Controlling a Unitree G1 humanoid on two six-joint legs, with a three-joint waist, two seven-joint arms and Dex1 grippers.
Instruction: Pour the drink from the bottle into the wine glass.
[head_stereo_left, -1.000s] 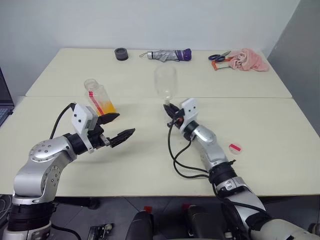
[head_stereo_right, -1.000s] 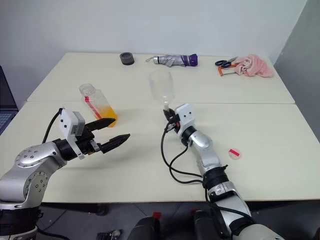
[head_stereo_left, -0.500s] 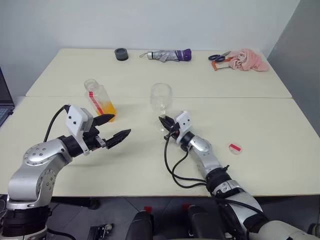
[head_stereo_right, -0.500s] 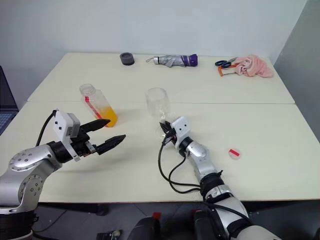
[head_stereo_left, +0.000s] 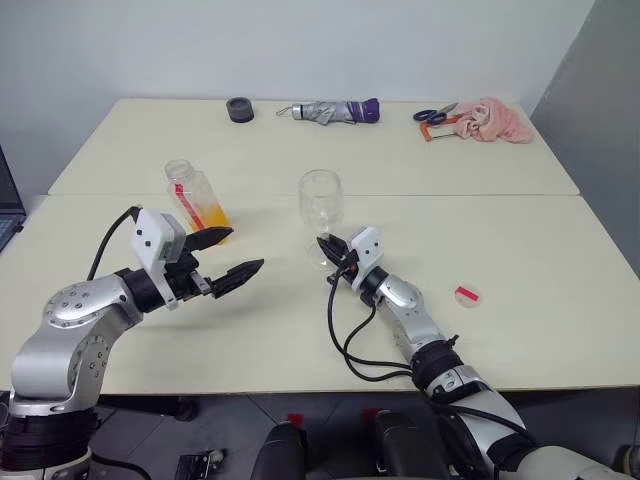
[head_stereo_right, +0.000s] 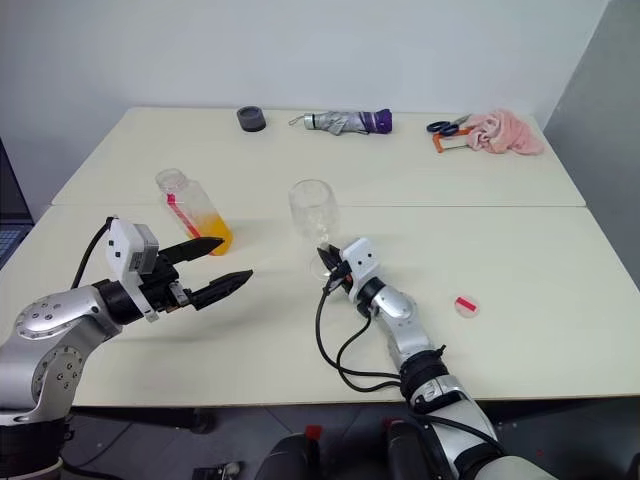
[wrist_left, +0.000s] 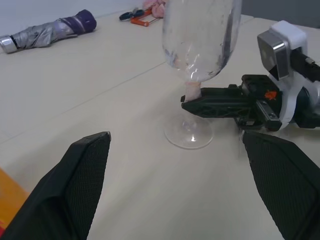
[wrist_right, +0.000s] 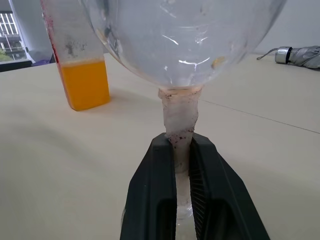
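The wine glass (head_stereo_left: 320, 215) stands upright on the worktop (head_stereo_left: 520, 330) with the right pincer (wrist_right: 182, 165) clamped on its stem, while the bottle (head_stereo_left: 197, 195), cap off and holding orange drink (head_stereo_left: 214, 214) in its lower part, stands upright just beyond the left pincer (head_stereo_left: 228, 252), whose fingers gape wide with nothing between them. I'd judge the left arm the nearer one to fetch that bottle. The right wrist view shows the stem pinched between the fingers, which is too small to make out from the head views.
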